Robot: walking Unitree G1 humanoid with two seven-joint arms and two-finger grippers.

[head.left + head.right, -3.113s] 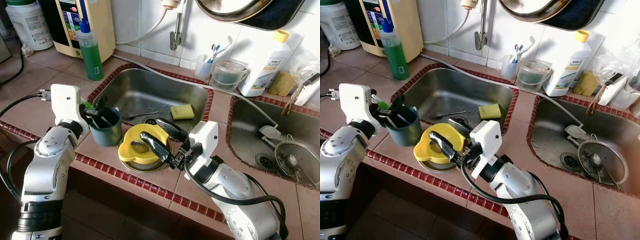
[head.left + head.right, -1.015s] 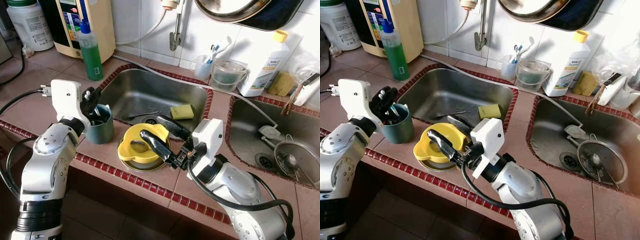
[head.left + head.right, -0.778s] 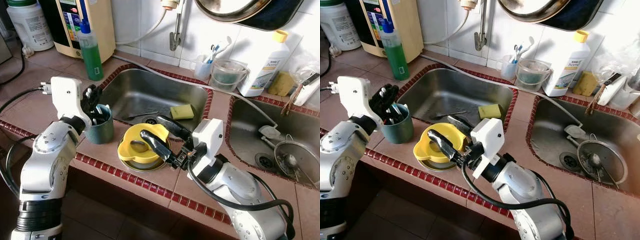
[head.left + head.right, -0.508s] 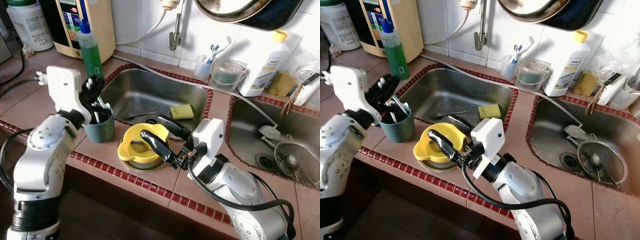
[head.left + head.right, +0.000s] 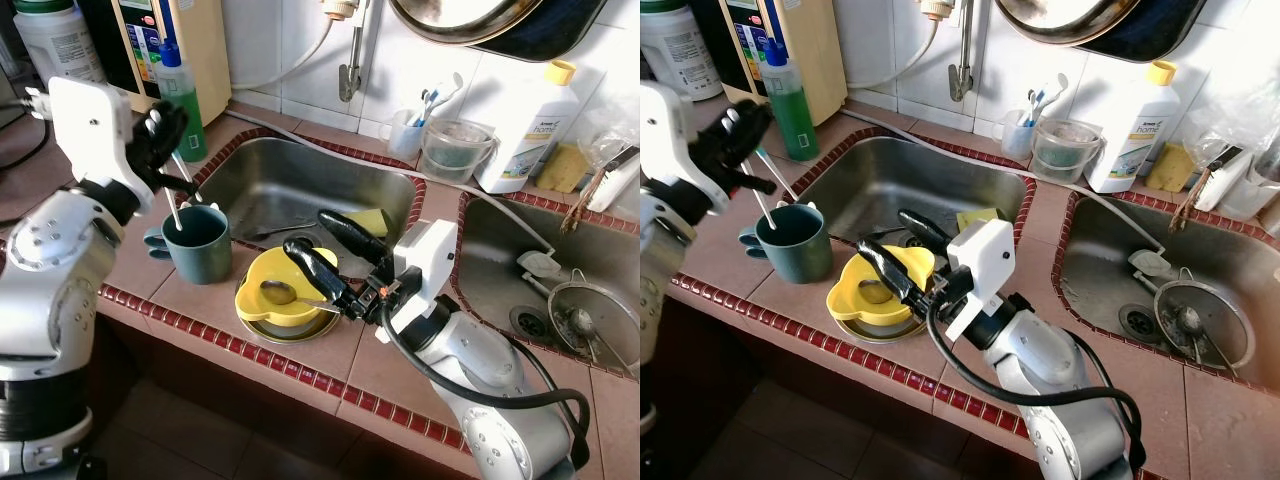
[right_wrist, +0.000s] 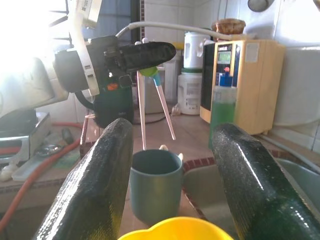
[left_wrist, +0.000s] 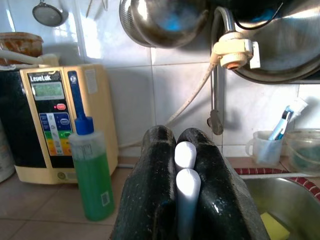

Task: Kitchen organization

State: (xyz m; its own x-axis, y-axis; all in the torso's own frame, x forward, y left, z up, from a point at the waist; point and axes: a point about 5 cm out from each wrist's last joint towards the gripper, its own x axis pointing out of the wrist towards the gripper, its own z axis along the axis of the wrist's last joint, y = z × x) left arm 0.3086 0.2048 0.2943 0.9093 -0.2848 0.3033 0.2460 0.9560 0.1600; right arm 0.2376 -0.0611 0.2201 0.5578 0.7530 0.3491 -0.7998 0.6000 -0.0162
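A teal mug (image 5: 197,243) stands on the tiled counter at the left sink's corner. Above it my left gripper (image 5: 165,135) is shut on a bundle of thin utensils (image 6: 141,117), white and pink handled, whose lower ends hang at the mug's mouth. Their rounded white ends (image 7: 186,172) show between the fingers. A yellow bowl (image 5: 280,300) with a metal spoon (image 5: 285,292) in it sits on a round plate by the counter's front edge. My right gripper (image 5: 308,230) hovers open just above that bowl, pointing at the mug (image 6: 156,185).
The left sink (image 5: 300,180) holds a yellow sponge (image 5: 372,218) and a utensil. A green soap bottle (image 5: 180,95) and a beige water device (image 5: 200,40) stand behind the mug. At the right are a white detergent bottle (image 5: 525,125) and a second sink (image 5: 500,260) with a strainer (image 5: 590,320).
My left gripper has risen and drawn the utensils up out of the mug, which stays on the counter. The right gripper lifted slightly above the yellow bowl.
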